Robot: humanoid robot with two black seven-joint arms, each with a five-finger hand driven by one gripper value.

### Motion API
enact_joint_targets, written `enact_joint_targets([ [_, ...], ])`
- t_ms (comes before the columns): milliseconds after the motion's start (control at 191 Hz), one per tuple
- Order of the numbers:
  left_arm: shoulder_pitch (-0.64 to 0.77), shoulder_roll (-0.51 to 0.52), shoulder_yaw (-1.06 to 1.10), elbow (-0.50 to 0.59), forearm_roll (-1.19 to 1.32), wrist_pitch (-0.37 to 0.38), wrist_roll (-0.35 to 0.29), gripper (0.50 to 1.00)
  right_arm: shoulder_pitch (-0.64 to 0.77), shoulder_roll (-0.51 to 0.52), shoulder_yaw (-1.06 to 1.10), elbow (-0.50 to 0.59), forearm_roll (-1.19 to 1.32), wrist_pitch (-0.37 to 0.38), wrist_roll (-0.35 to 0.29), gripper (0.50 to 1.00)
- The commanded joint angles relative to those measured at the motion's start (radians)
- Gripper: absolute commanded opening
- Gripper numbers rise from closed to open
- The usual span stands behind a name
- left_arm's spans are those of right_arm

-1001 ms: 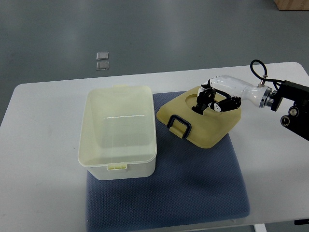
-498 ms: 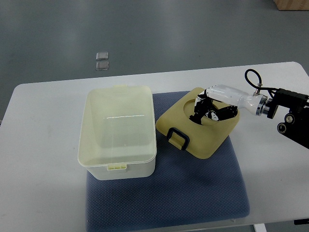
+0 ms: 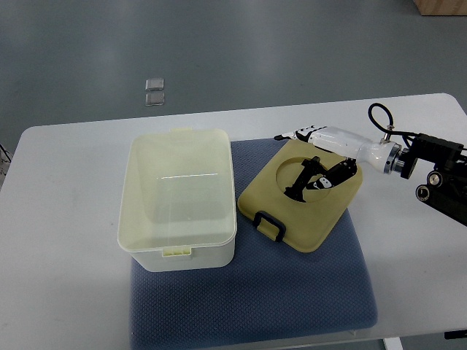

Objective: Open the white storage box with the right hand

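the white storage box sits open and empty on the left of a bumpy blue mat, its rounded yellowish lid with black handle lying flat just beside it, right hand reaching in low, fingers spread loose over the lid's round dip, gripping nothing

No readable text, no labels, no brand marks, no numbers on any surface
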Motion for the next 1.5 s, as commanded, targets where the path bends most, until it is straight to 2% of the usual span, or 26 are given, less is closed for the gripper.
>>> enact_joint_targets([
  [0, 0.000, 0.000, 0.000, 0.000, 0.000, 0.000, 0.000, 1.000, 0.000, -0.002, 0.002, 0.000, 0.033, 0.000, 0.000, 0.911],
  [220, 0.000, 0.000, 0.000, 0.000, 0.000, 0.000, 0.000, 1.000, 0.003, -0.009, 0.002, -0.003, 0.373, 0.023, 0.000, 0.913],
  [414, 0.000, 0.000, 0.000, 0.000, 0.000, 0.000, 0.000, 1.000, 0.000, 0.001, 0.005, -0.009, 0.721, 0.131, 0.000, 0.913],
  [545, 0.000, 0.000, 0.000, 0.000, 0.000, 0.000, 0.000, 1.000, -0.009, 0.002, 0.008, -0.051, 0.944, 0.190, 0.000, 0.913],
  [750, 0.000, 0.000, 0.000, 0.000, 0.000, 0.000, 0.000, 1.000, -0.009, 0.074, 0.013, -0.141, 1.272, 0.189, 0.000, 0.913],
  [944, 0.000, 0.000, 0.000, 0.000, 0.000, 0.000, 0.000, 1.000, -0.009, 0.082, 0.011, -0.154, 1.501, 0.157, 0.000, 0.913],
  [1022, 0.000, 0.000, -0.002, 0.000, 0.000, 0.000, 0.000, 1.000, -0.008, 0.080, 0.008, -0.152, 1.606, 0.126, -0.059, 0.926],
  [1106, 0.000, 0.000, 0.000, 0.000, 0.000, 0.000, 0.000, 1.000, -0.006, 0.082, 0.008, -0.152, 1.672, 0.121, -0.112, 0.928],
  [1185, 0.000, 0.000, 0.000, 0.000, 0.000, 0.000, 0.000, 1.000, -0.006, 0.088, 0.008, -0.152, 1.694, 0.134, -0.132, 0.928],
  [1295, 0.000, 0.000, 0.000, 0.000, 0.000, 0.000, 0.000, 1.000, -0.009, 0.116, 0.008, -0.152, 1.697, 0.155, -0.132, 0.928],
  [1494, 0.000, 0.000, 0.000, 0.000, 0.000, 0.000, 0.000, 1.000, -0.012, 0.165, 0.043, -0.158, 1.700, 0.270, -0.126, 0.930],
])
